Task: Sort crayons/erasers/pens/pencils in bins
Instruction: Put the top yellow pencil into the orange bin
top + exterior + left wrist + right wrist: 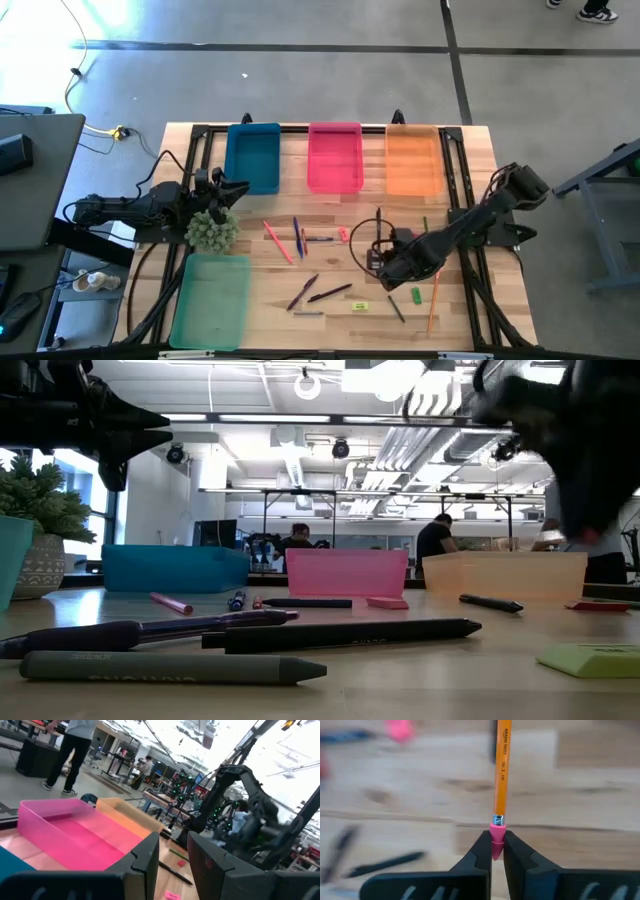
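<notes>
The right tool [492,851] is closed on the pink eraser end of an orange pencil [502,770], low over the table [470,320] at the near right. The step is picking up this pencil. Next, I think, it must be lifted and carried to a bin. The left tool [172,865] waits half open by the blue bin [252,156].

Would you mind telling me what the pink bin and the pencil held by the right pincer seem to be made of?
The pink bin looks like glossy, translucent plastic: light glows through its thin walls. The pencil looks like wood under smooth orange paint with printed lettering, a ribbed metal band and a matte pink rubber end, which the shut right pincer clamps.
</notes>
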Controlling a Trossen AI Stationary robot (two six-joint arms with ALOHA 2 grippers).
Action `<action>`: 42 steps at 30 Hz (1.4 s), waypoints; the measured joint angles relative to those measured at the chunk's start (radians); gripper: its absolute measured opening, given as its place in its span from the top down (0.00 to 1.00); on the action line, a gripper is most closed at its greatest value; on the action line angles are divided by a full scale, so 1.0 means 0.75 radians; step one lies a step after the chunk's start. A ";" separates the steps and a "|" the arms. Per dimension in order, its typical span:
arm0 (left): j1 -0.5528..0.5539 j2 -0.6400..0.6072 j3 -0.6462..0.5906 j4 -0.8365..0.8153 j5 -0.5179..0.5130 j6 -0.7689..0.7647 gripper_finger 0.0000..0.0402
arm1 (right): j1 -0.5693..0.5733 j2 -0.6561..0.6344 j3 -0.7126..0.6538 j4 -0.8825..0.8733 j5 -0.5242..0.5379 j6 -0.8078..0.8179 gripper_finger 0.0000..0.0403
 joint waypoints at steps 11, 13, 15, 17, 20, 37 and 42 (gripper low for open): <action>0.000 0.000 0.000 -0.028 0.001 0.034 0.75 | -0.063 -0.171 0.095 -0.212 0.297 -0.056 0.98; 0.000 0.000 0.000 -0.045 0.001 0.044 0.72 | -0.090 -0.202 0.095 -0.237 0.331 -0.089 0.98; 0.000 0.000 0.000 -0.062 0.002 0.038 0.69 | -0.118 -0.237 0.095 -0.272 0.361 -0.123 0.98; 0.000 0.000 0.000 -0.068 0.017 0.022 0.66 | -0.152 -0.270 0.095 -0.306 0.375 -0.165 0.98; 0.000 0.000 0.000 -0.070 0.045 -0.017 0.62 | -0.208 -0.322 0.095 -0.357 0.381 -0.251 0.98; 0.000 0.002 0.128 0.089 -0.029 0.037 0.64 | -0.652 -0.602 0.095 -0.668 0.415 -0.886 0.98; 0.000 0.071 0.248 0.090 -0.108 0.213 0.64 | -0.834 -0.664 0.088 -0.675 0.404 -1.146 0.98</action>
